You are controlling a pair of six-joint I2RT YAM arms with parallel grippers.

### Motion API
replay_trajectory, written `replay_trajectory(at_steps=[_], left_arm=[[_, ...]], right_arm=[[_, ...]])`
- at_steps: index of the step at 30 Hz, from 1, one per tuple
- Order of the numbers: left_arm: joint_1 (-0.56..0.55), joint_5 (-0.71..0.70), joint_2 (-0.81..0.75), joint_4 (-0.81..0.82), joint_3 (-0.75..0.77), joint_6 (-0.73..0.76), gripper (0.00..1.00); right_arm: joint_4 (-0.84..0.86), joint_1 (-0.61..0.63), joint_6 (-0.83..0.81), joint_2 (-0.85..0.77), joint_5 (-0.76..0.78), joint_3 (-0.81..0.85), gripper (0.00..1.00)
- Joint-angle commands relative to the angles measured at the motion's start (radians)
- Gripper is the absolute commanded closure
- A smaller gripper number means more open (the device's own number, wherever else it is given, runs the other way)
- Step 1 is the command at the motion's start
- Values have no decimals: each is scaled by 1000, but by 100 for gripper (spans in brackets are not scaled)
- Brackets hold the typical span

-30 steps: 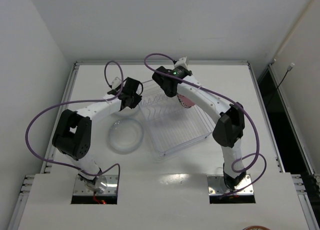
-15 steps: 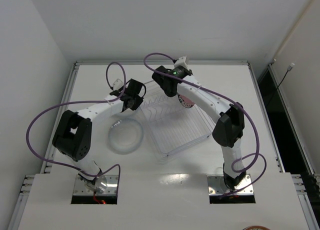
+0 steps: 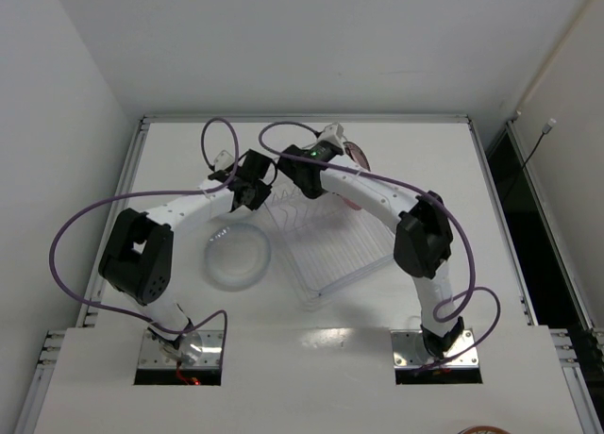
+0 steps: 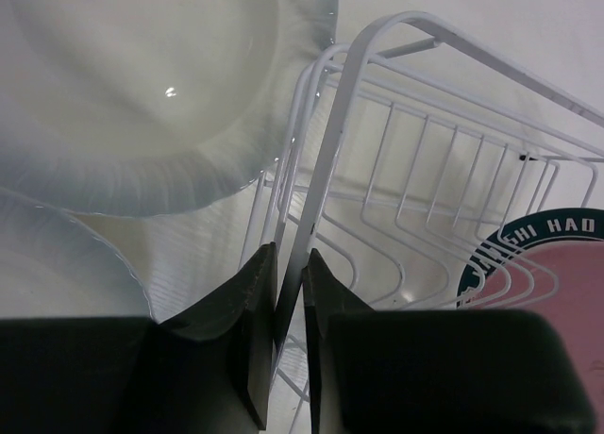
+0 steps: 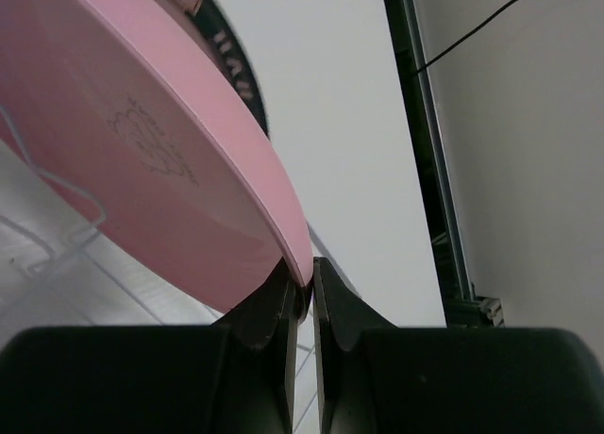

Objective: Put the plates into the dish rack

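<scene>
Rim of round pink plate (image 5: 160, 160) pinched in right end effector (image 5: 300, 289), above white wire rack (image 3: 330, 238) clamped by left end effector (image 4: 291, 264).

Two translucent plates (image 4: 142, 94), one pink plate (image 5: 170, 160), one patterned plate (image 4: 543, 229), one rack (image 3: 330, 250).

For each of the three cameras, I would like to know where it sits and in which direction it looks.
Top external: fixed above and behind the bases, looking down at the table; shows the left arm, right arm and dish rack.
Left wrist: on the left arm, looking along the left pincer, shut on the rack's wire rim; translucent plates beside it.
Right wrist: on the right arm, looking along the right pincer, shut on the pink plate rim.
Shared: both wrist views show the pink plate and rack wires.
</scene>
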Motion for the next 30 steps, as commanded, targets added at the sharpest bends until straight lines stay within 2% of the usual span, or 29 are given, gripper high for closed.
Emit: replay_trajectory(at_steps=[1, 5, 10, 11, 15, 17, 21, 26, 30], left_arm=[[-10, 17, -15, -50, 31, -55, 99], [-10, 17, -6, -50, 40, -55, 99], [-10, 17, 3, -50, 49, -44, 99], [-10, 17, 12, -50, 49, -44, 99], [-10, 17, 41, -67, 83, 17, 99], [-10, 17, 51, -88, 102, 40, 99], [-1, 17, 51, -88, 111, 58, 98], [8, 17, 81, -88, 163, 118, 98], [32, 35, 126, -79, 207, 227, 95]], right_arm=[[-76, 36, 43, 7, -16, -57, 100], [-76, 54, 56, -15, -85, -115, 100], [-76, 67, 34, -48, -142, -95, 99], [-76, 67, 34, -49, -151, -81, 82], [-76, 67, -21, -76, -119, 1, 42], [-76, 57, -71, -64, -119, 47, 35], [-76, 28, -125, -33, -108, 158, 31], [-76, 8, -158, -47, -96, 201, 26], [-76, -31, -179, -99, -96, 210, 21]])
